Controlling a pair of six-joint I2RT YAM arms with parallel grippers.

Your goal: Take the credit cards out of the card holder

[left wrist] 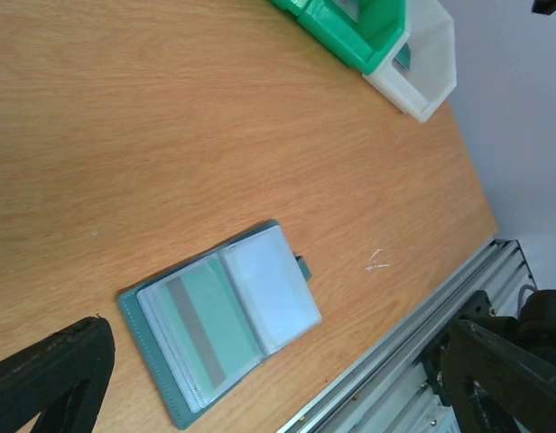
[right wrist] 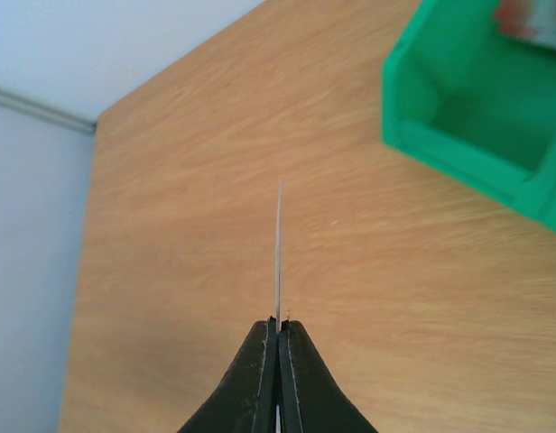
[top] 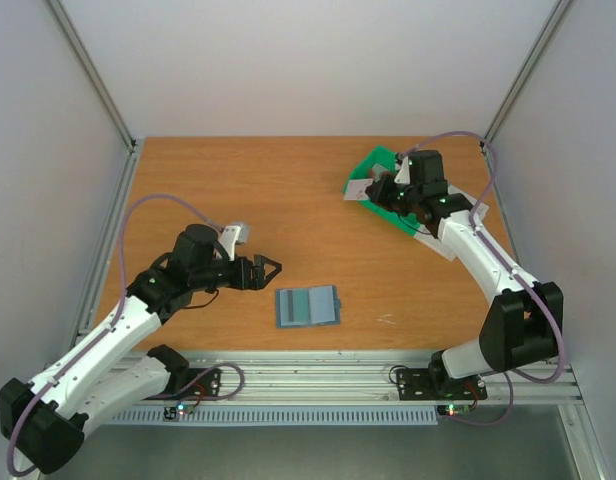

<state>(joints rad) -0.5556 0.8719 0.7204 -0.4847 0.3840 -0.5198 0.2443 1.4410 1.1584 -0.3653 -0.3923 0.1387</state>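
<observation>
From above: card holder [top: 308, 306] open flat on the table [top: 288, 190], near the front edge, long axis running left to right. Left gripper [top: 273, 268] just beyond its far left corner, jaws spread wide with nothing between them, pointing rightward. Clearly the nearer arm, so the coming reach looks like a short drop forward and to the right. Right gripper [top: 380, 190] well apart at the far right, beside the green bin [top: 373, 165], pinched on something pale that is too small here to name.

From the left wrist: holder lying between the two dark fingers [left wrist: 61, 374], neither touching it. Teal card [left wrist: 206, 320] with a grey stripe showing through one clear sleeve, the neighbouring sleeve pale and possibly empty. More cards perhaps stacked underneath, hard to tell through the plastic. Fingertips in view above the frame's lower edge. Green bin and white bin [left wrist: 422, 63] up in the far corner, contents mostly out of frame.

From the right wrist: jaws closed tight on a thin card [right wrist: 279, 253], seen edge-on as a pale sliver, colour and face unreadable. Held above bare wood, short of the green bin to the right. Reddish patch [right wrist: 531, 23] inside the bin, blurred, probably another card.
</observation>
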